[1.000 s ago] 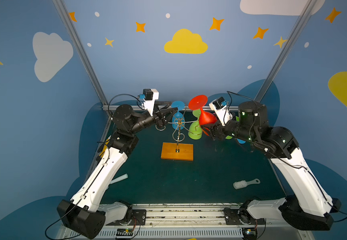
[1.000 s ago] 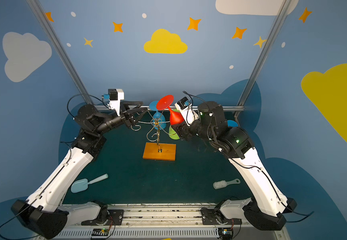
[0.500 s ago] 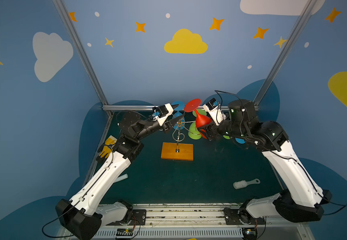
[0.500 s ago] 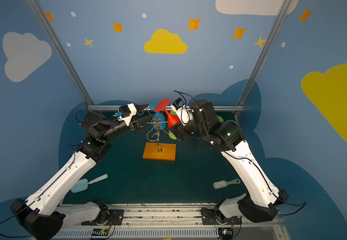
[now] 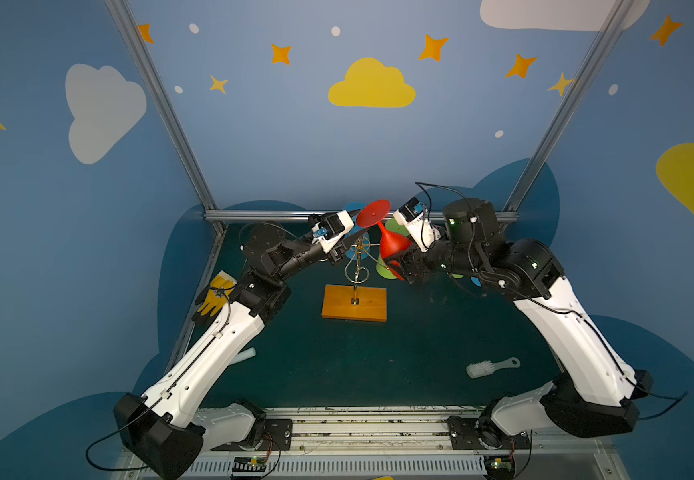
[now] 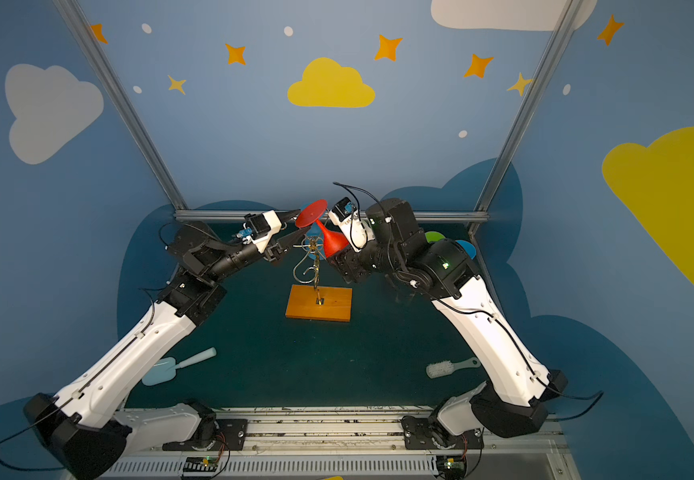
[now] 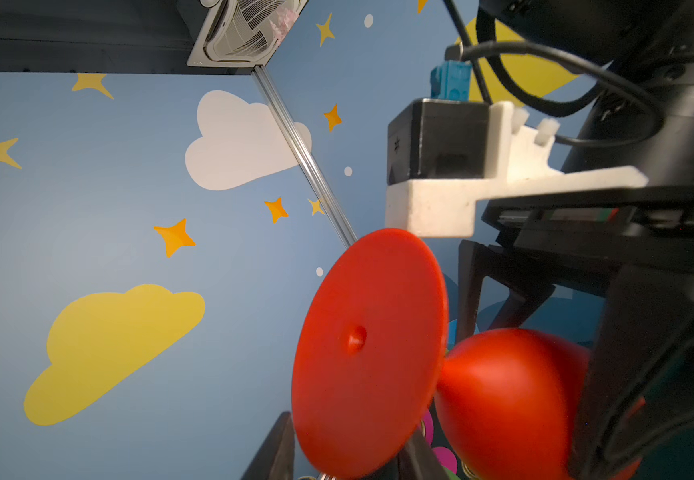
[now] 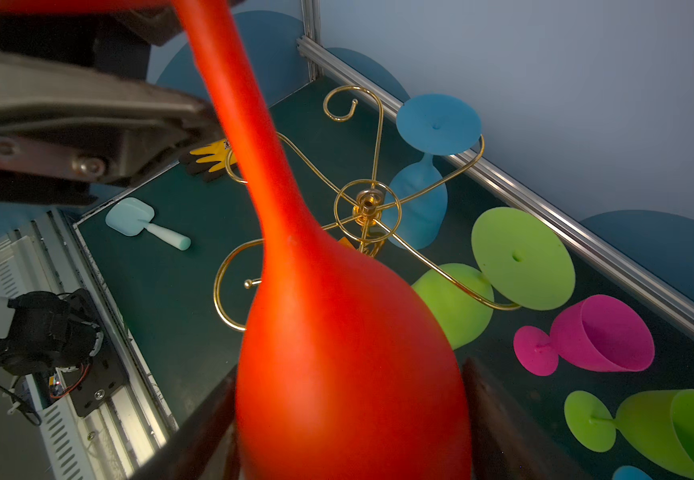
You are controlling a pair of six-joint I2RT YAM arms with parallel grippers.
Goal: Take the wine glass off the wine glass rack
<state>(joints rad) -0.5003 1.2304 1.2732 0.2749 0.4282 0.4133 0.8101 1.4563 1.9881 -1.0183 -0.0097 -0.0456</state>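
Observation:
The red wine glass [image 5: 393,245] [image 6: 334,243] hangs tilted in the air, foot up, just above and right of the wine glass rack [image 5: 353,301] [image 6: 319,303]. My right gripper [image 5: 397,259] [image 8: 349,407] is shut on its bowl [image 8: 345,353]. It touches none of the gold wire arms [image 8: 368,203]. My left gripper [image 5: 355,226] [image 7: 347,453] is open, its jaws at the left edge of the red foot [image 7: 370,345], not yet round the stem.
A blue glass [image 8: 416,208] and a green glass [image 8: 522,257] hang on the rack. Pink [image 8: 603,332] and green [image 8: 669,428] glasses lie by the back rail. A yellow glove [image 5: 214,293], a pale scoop [image 6: 162,370] and a brush [image 5: 490,368] lie on the mat.
My left gripper has come in from the left to the red glass's foot and its jaws have narrowed. My right gripper has shifted the glass slightly left, still gripping the bowl.

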